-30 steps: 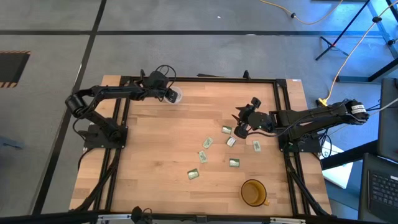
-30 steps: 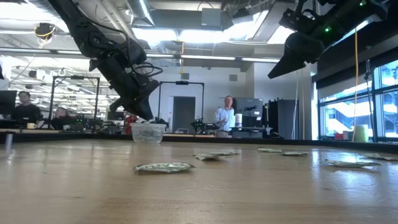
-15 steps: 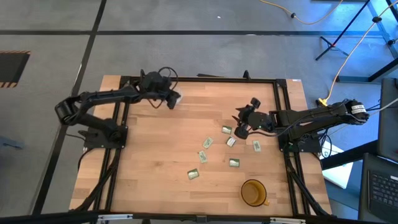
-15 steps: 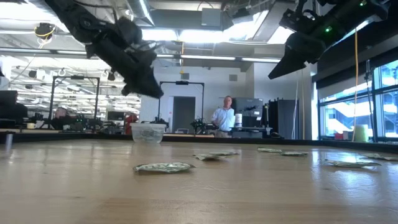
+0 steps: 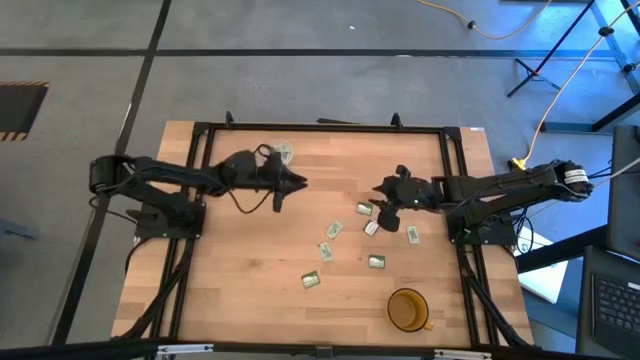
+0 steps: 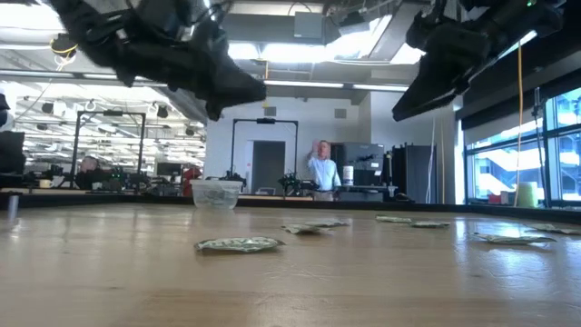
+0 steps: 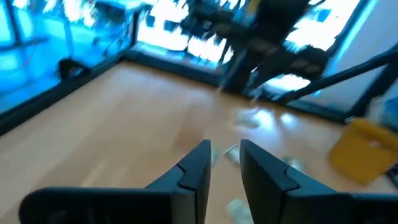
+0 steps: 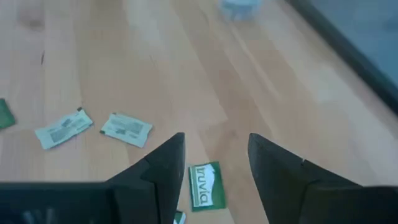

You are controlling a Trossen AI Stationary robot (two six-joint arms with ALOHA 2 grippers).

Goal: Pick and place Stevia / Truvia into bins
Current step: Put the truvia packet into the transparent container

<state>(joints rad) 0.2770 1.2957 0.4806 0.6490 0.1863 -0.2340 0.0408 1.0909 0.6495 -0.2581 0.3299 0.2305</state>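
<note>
My right claw (image 8: 212, 163), fingers apart, hangs over a Truvia sachet (image 8: 204, 184); I should drop straight, straddling its long sides, left claw (image 7: 224, 163) nearly together.

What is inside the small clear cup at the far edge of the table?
The clear cup holds some pale, crumpled-looking contents in the low view, likely sachets. How many cannot be told. In the high view the cup sits uncovered beside the left arm.

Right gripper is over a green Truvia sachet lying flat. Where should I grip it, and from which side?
Come straight down with the right gripper, open above the Truvia sachet. It lies flat on the table, so no edge is raised. Probably best to pinch across its narrow width, fingers on the two long edges; its long axis already lies between them.
</note>
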